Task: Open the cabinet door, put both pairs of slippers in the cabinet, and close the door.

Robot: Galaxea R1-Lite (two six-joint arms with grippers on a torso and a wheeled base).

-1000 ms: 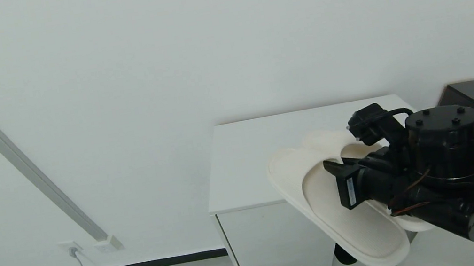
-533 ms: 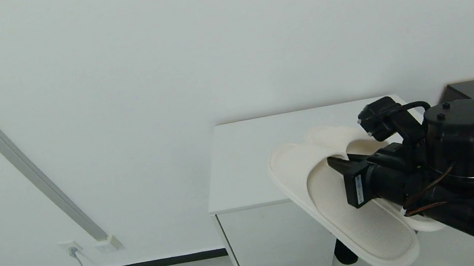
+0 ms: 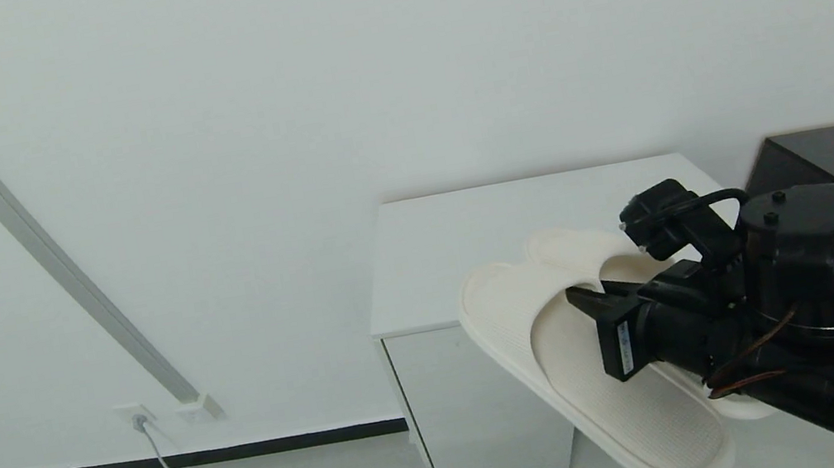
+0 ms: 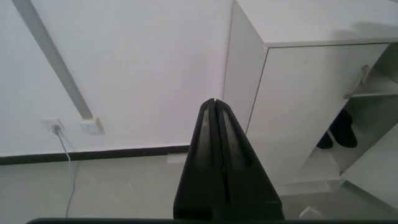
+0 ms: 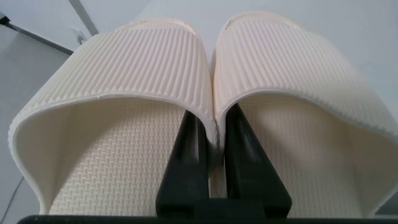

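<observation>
Head view / slippers: A pair of cream ribbed foam slippers (image 3: 570,352) is held in the air side by side, toes toward the cabinet and soles tilted. They overlap the cabinet's front top edge.
Head view / right gripper: The right gripper (image 3: 585,299) is pushed in under the straps from the heel side. The jaws are hidden here by the slippers.
Head view / cabinet: A white box-shaped cabinet (image 3: 500,229) is set against the white wall.
Head view / wall: A white wall socket (image 3: 134,414) with a grey cable is seen low on the wall, to the left of the cabinet.
Left wrist view / left gripper: The left gripper (image 4: 215,104) is held in the air, well apart from the cabinet. Its jaws are pressed together with nothing between them.
Left wrist view / cabinet: The interior of the cabinet (image 4: 298,124) is exposed beside its white front panel. A white shelf (image 4: 379,93) is seen inside, and a pair of dark shoes (image 4: 339,132) is stored beneath it.
Right wrist view / right gripper: The right gripper (image 5: 214,134) has one jaw inside each slipper. The jaws are clamped on the two adjoining inner strap walls.
Right wrist view / slippers: The slippers (image 5: 143,62) are pressed together along their inner sides.
</observation>
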